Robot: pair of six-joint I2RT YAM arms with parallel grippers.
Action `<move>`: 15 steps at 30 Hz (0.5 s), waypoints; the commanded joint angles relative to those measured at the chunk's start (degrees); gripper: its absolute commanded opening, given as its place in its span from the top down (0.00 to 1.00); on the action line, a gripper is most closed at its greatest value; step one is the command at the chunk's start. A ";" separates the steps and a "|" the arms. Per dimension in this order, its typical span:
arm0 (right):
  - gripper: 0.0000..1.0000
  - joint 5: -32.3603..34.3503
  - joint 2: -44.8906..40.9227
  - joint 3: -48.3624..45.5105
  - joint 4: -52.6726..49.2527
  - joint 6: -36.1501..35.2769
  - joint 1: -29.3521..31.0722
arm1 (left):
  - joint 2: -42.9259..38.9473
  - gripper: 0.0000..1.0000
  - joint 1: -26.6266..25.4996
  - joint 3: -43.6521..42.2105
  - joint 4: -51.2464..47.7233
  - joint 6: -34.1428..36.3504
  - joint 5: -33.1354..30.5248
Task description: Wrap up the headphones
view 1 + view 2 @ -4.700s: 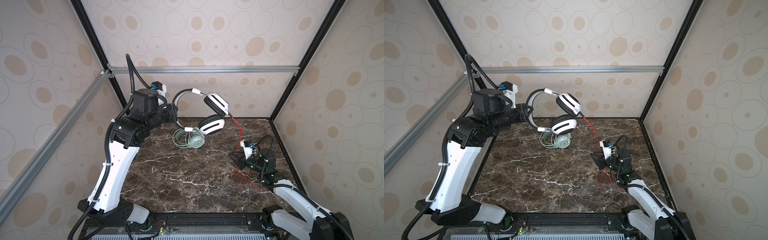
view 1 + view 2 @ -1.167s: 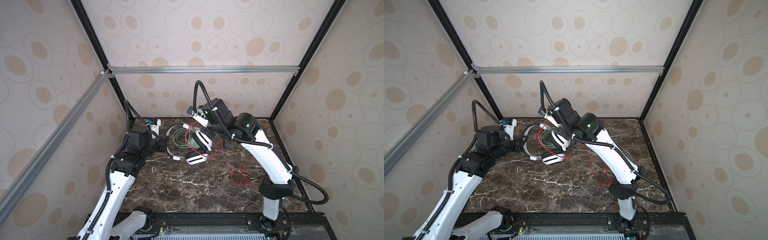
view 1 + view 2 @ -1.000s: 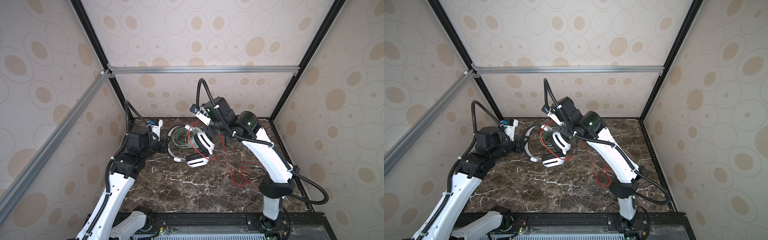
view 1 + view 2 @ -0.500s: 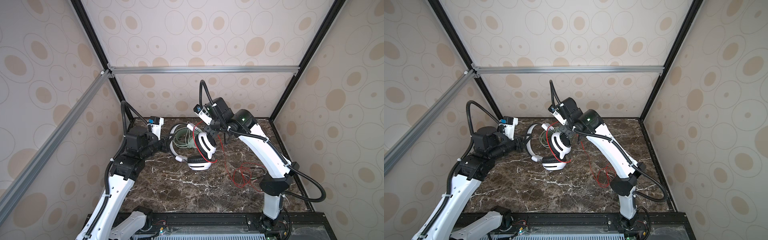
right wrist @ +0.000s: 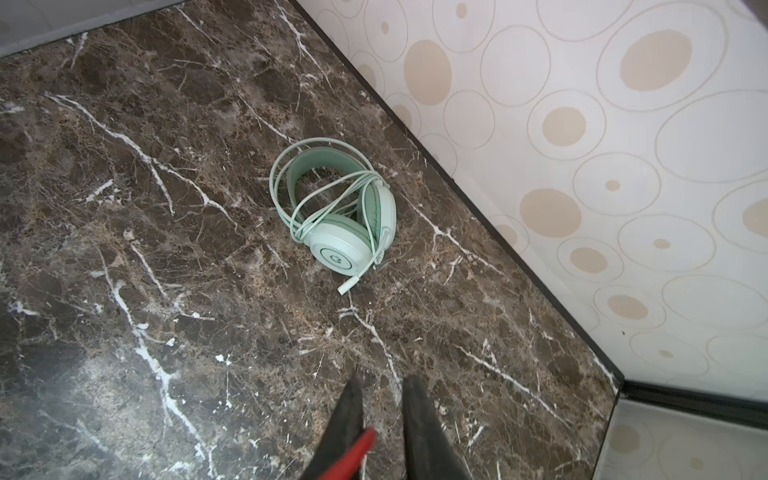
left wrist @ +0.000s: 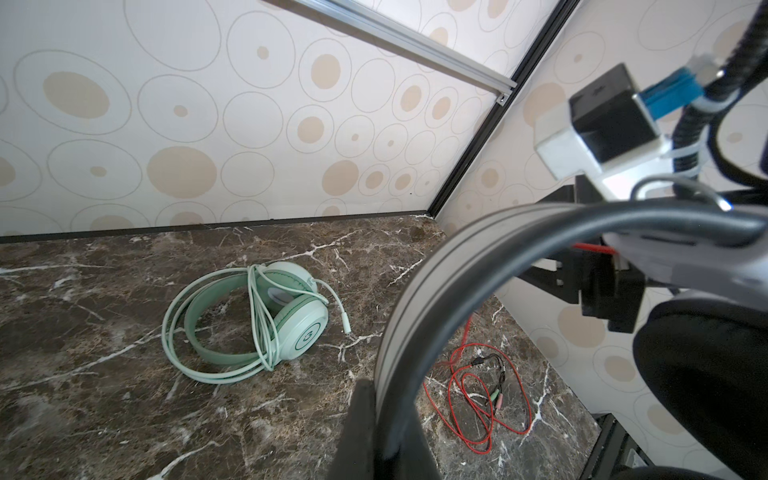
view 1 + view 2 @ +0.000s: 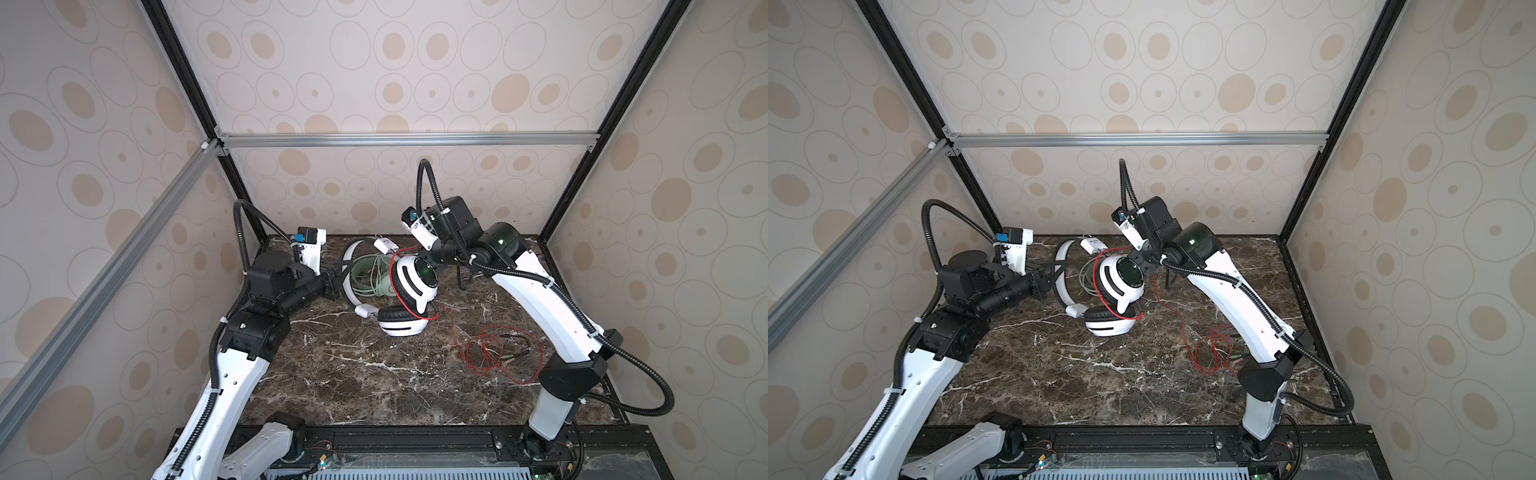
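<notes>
Left arm (image 7: 249, 332) level, left gripper (image 7: 333, 286) clamped on headband (image 6: 415, 311) of white-and-black headphones (image 7: 411, 286). Right arm (image 7: 536, 303) arched over, right gripper (image 5: 380, 382) slightly parted, red cable (image 5: 353, 451) across one finger.

Table (image 7: 353, 386) front open; red cable (image 7: 490, 353) loops lie right.

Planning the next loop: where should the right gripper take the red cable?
Probably the single strand of the red cable just past the raised earcup, from the robot's right: it runs straight and alone there, but lies in tangled loops farther off.
</notes>
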 commanded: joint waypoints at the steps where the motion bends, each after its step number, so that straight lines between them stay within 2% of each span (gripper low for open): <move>1: 0.70 -3.41 -3.71 -4.59 5.11 2.13 -0.88 | -1.05 1.00 -0.23 1.51 6.38 -4.13 3.17; 10: 0.46 -17.00 -15.62 -28.17 28.01 7.12 -4.19 | -0.80 1.00 -0.27 3.92 6.43 -5.87 3.71; 15: 0.40 -23.47 -19.09 -37.61 36.54 9.07 -5.33 | -0.68 1.00 -0.24 4.88 7.59 -7.36 4.07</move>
